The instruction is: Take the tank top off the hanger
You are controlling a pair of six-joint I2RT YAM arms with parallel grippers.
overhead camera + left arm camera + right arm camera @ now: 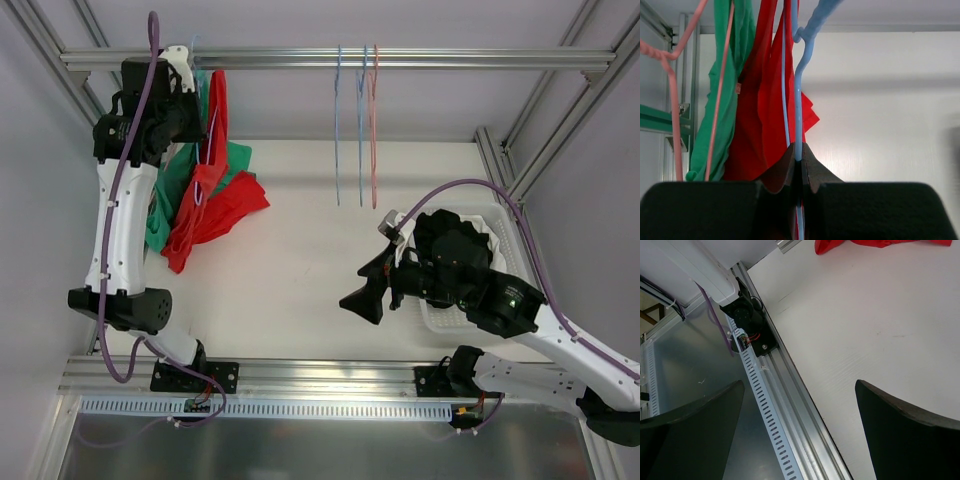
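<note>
A red tank top [215,200] [760,115] hangs from a light blue hanger [798,100] at the back left, and its lower part lies crumpled on the table. My left gripper [798,150] is shut on the blue hanger's wire, just below its hook. In the top view that gripper [195,105] sits high by the rail, against the cloth. My right gripper [365,290] [800,390] is open and holds nothing; it hovers above the table's near edge, far from the tank top.
A green garment [160,215] [722,100] on a pink hanger [674,100] hangs left of the red one. Three bare hangers [360,120] hang from the overhead rail [450,58]. A white basket [500,225] sits under the right arm. The metal frame rail [790,390] runs below the right gripper.
</note>
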